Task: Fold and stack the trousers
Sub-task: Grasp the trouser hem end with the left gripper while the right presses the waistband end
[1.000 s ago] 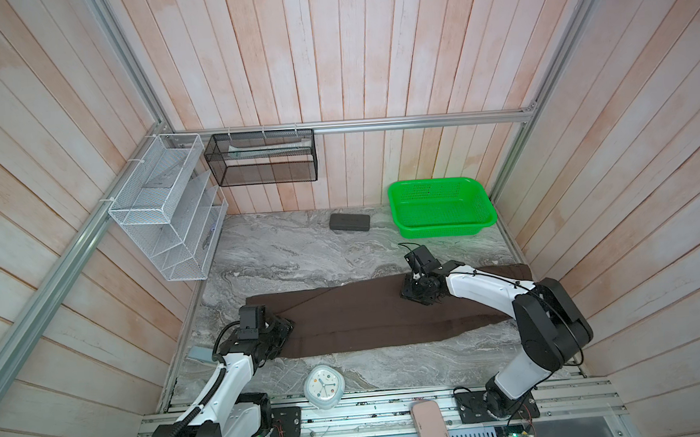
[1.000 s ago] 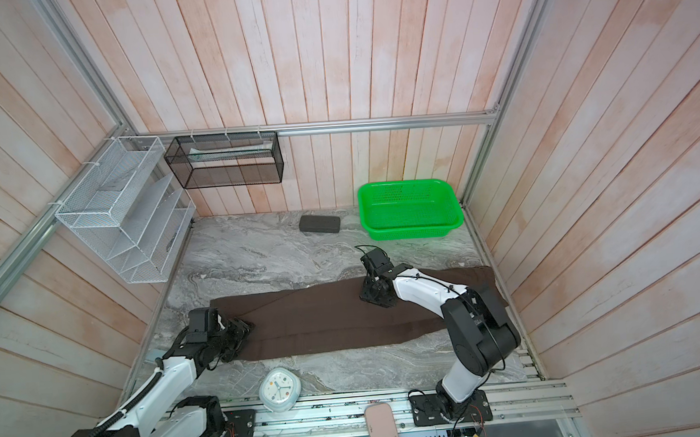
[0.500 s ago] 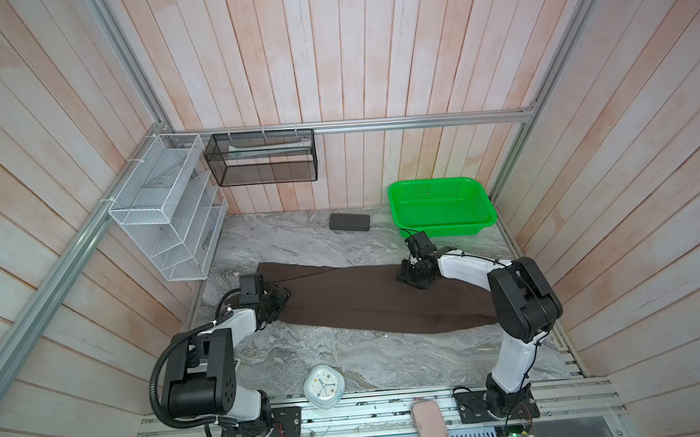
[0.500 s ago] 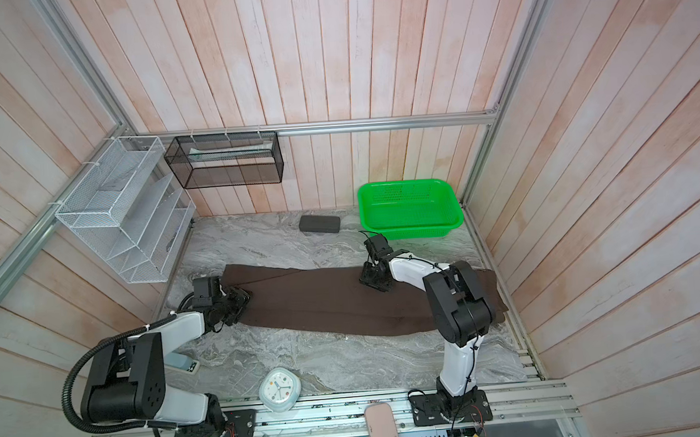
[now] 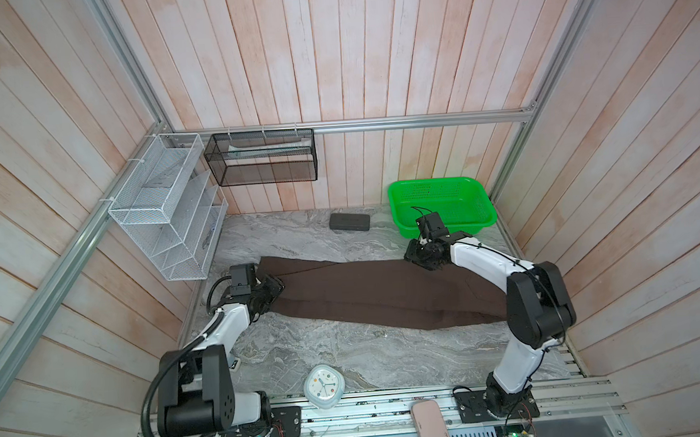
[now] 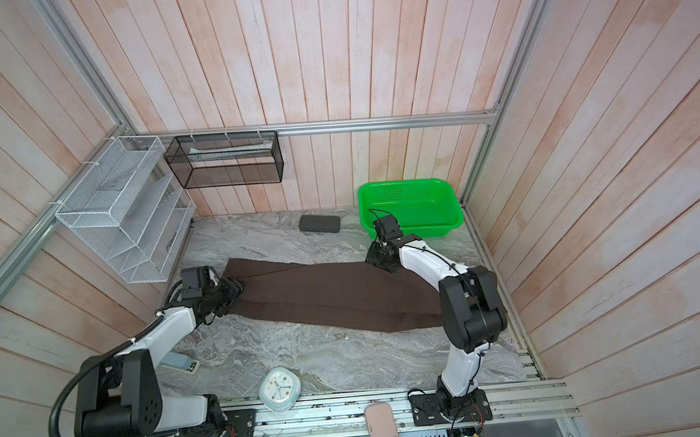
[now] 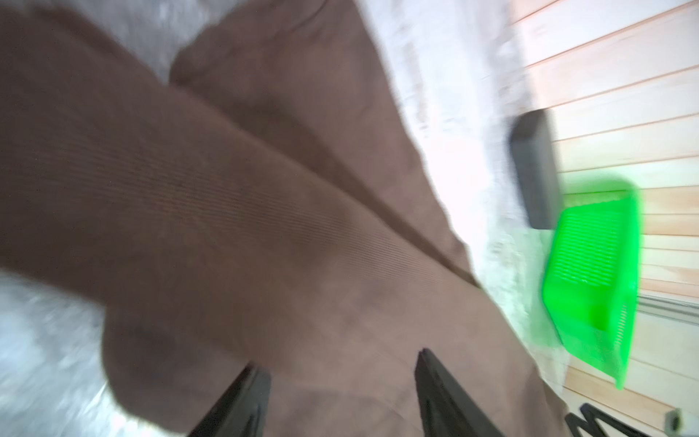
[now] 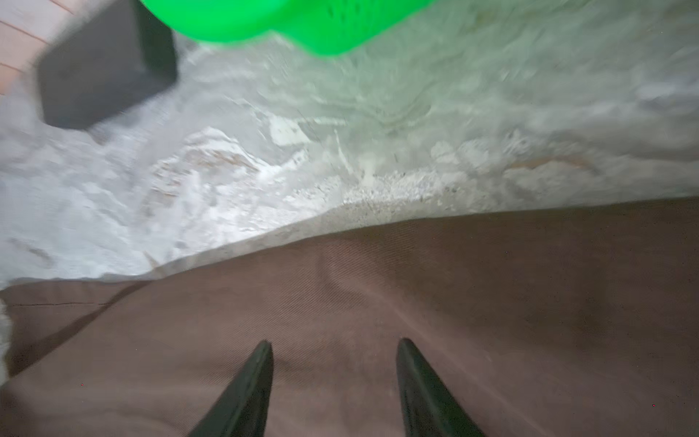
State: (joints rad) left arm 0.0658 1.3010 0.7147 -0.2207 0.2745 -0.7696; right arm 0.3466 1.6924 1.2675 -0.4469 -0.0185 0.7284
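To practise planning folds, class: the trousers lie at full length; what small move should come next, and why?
Probably close the left hand on the leg ends beneath it. The trousers lie flat at full length, and the right hand is open too, so nothing is gripped.

Left hand (image 7: 340, 357), right hand (image 8: 334, 341), both spread

Table (image 5: 348, 353): grey marble. Green basket (image 5: 433, 182) in far right corner; grey case (image 5: 349, 221) near it, apart. White clock (image 5: 324, 386) at near edge. Wire rack (image 5: 165, 222) and black mesh bin (image 5: 261, 158) on walls.
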